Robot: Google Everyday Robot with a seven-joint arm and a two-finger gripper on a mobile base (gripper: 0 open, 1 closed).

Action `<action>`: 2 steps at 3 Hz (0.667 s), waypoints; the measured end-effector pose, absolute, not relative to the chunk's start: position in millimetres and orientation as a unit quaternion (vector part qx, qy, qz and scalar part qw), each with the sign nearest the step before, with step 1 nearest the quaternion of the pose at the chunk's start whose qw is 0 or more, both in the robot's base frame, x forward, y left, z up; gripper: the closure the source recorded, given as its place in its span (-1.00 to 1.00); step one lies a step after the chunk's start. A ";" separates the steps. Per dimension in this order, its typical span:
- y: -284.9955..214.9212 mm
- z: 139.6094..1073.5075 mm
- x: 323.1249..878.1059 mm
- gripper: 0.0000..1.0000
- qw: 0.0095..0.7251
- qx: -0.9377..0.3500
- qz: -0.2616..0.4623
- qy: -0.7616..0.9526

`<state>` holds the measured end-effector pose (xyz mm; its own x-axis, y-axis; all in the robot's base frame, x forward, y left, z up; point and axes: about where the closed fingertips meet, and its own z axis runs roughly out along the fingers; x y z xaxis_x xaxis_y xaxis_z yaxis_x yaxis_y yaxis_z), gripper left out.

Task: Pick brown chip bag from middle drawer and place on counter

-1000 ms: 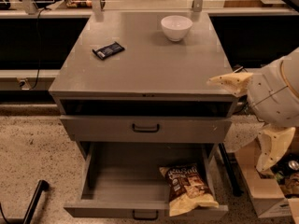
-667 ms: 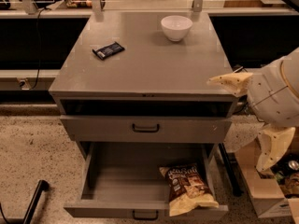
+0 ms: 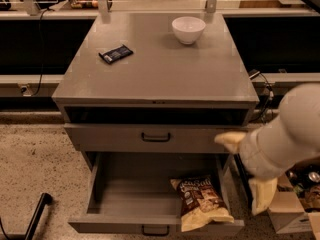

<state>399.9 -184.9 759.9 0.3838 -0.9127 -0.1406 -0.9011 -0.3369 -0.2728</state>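
Note:
The brown chip bag (image 3: 201,202) lies in the right front corner of the open middle drawer (image 3: 130,201), its cream lower end sticking over the drawer's front edge. The counter (image 3: 165,69) is the grey cabinet top above. My gripper (image 3: 248,170) hangs at the right of the cabinet, level with the open drawer's right side, above and to the right of the bag. Its two cream fingertips (image 3: 231,140) stand apart and hold nothing. It does not touch the bag.
A white bowl (image 3: 188,29) stands at the back right of the counter and a small black wrapped bar (image 3: 115,54) lies at its left. The upper drawer front (image 3: 156,137) is closed. A cardboard box (image 3: 292,211) sits on the floor at the right.
My arm has come down from counter height to the level of the drawers at the cabinet's right side. The bag and drawer have not moved.

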 end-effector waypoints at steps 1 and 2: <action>-201.2 652.9 378.7 -1.00 0.118 -0.820 0.036 0.558; -200.9 637.0 374.6 -1.00 0.115 -0.820 0.050 0.558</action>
